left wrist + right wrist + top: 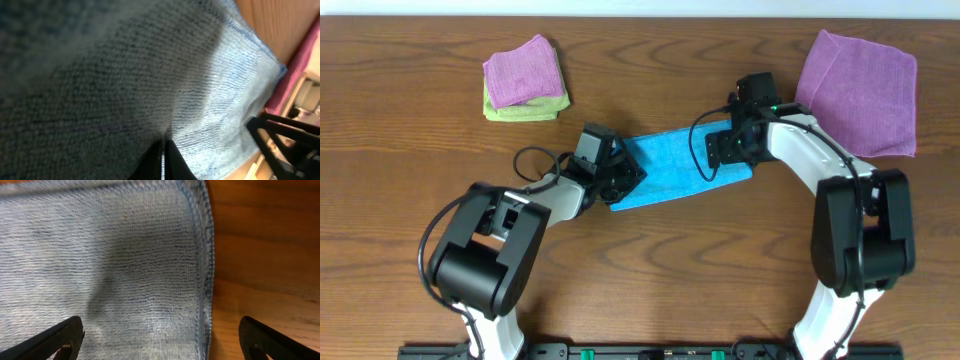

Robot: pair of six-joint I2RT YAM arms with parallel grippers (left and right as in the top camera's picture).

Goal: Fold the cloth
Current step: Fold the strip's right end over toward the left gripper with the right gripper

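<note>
Soft, light, limp cloth [675, 168], best taken at its stitched hem [205, 255]: my left gripper [165, 160] pinches 1 end closed, my right gripper [160, 340] gapes wide over the other.

White arm links [802, 150], black joints [865, 235], looped black cables [693, 136]

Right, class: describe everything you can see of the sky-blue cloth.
The cloth is sky-blue, finely ribbed microfibre with a stitched hem. It lies as a long slanted strip on the wooden table, seemingly folded already. The left gripper looks shut on its left end; the right gripper hangs open over its right edge.
</note>
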